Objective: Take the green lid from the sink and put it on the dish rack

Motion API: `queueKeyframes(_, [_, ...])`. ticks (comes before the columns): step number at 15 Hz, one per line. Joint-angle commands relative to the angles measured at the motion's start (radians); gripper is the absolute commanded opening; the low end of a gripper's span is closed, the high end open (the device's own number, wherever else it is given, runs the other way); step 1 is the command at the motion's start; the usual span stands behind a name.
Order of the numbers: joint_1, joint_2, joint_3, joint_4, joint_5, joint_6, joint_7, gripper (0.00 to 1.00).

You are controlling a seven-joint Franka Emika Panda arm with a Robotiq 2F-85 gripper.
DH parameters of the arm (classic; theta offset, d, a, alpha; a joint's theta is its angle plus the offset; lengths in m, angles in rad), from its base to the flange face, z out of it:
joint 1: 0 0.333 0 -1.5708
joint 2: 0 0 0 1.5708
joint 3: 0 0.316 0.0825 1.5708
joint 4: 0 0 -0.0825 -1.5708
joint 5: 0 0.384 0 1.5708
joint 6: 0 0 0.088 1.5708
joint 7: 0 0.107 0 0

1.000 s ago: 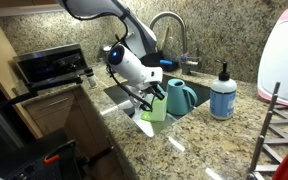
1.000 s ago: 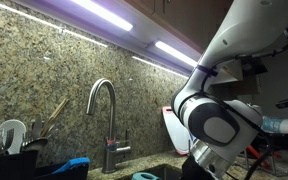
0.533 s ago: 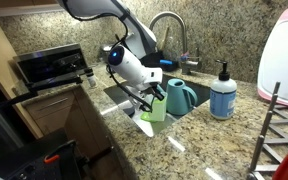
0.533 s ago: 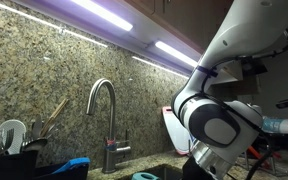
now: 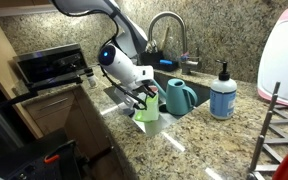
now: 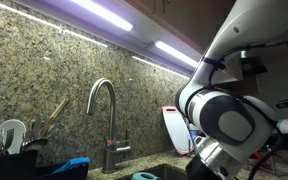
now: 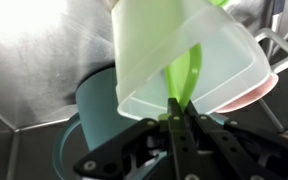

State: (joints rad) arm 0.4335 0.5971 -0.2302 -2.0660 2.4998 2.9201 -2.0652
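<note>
The green lid (image 5: 147, 109), pale lime and translucent, hangs over the near corner of the sink (image 5: 121, 96) with my gripper (image 5: 142, 99) shut on it. In the wrist view the lid (image 7: 174, 50) fills the upper middle. My gripper (image 7: 174, 118) pinches its brighter green edge between closed fingers, above the metal basin (image 7: 39, 50). The dish rack (image 5: 274, 100) stands at the far right of the counter, well away from the gripper. In an exterior view only the arm (image 6: 229, 120) shows, beside the faucet (image 6: 102, 105).
A teal jug (image 5: 180, 97) stands in the sink right beside the lid, and shows under it in the wrist view (image 7: 89, 115). A blue soap bottle (image 5: 222, 95) sits on the granite. The chrome faucet (image 5: 169, 30) arches behind the arm. A utensil caddy (image 6: 14, 155) stands at the left.
The arm has shifted a little to the left and toward the counter's front edge, carrying the green lid with it. The grip has not changed.
</note>
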Motion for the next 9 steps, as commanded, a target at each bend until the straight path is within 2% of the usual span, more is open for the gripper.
queueKeyframes(1, [0.05,-0.125,-0.036,-0.119,0.043,-0.061,-0.093,0.02])
queueKeyframes(9, [0.073,-0.264,-0.049,-0.219,0.043,-0.088,-0.144,0.02])
